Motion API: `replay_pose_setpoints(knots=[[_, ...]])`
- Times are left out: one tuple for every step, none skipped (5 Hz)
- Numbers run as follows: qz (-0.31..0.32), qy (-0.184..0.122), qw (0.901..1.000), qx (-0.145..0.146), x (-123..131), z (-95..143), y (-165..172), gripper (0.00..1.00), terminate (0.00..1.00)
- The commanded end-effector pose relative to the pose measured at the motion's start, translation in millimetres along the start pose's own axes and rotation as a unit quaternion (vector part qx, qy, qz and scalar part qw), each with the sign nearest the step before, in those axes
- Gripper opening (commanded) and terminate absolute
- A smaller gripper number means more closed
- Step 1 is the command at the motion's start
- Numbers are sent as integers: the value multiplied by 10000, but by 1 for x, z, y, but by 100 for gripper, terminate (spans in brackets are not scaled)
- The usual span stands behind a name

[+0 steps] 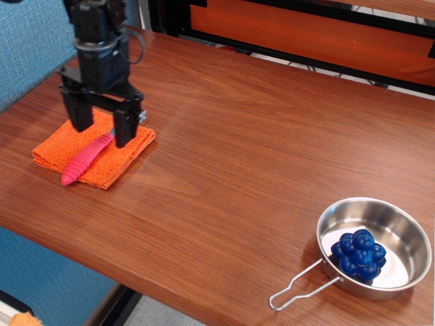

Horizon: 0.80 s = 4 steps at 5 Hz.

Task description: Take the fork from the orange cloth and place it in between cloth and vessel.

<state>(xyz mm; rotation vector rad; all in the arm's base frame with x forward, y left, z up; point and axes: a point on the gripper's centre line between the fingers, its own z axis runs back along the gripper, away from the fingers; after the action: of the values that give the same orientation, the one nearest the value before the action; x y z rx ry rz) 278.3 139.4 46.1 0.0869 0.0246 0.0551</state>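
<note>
So far nothing is placed: the fork (85, 159) is lying on the orange cloth (93, 147) near the table's left edge, its ribbed pink-red handle pointing toward the front-left corner and its metal head hiding behind the arm. Hanging just above it, the gripper (100, 129) is spreading its jaws wide to either side of the fork's upper part, gripping nothing. Lifting and carrying are remaining. Sitting near the front-right corner, well apart, the vessel (375, 248) is holding a blue berry toy (359, 254), leaving bare wood between.
</note>
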Motion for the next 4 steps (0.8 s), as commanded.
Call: replay_pose_setpoints(knots=[[-43,-16,10000,3,0,-6,22,100,0],[-19,110,9999,-6,0,-14,27,100,0],[-24,143,9999,-4,0,-17,28,100,0],[-139,117,9998,61,1,-17,21,100,0]])
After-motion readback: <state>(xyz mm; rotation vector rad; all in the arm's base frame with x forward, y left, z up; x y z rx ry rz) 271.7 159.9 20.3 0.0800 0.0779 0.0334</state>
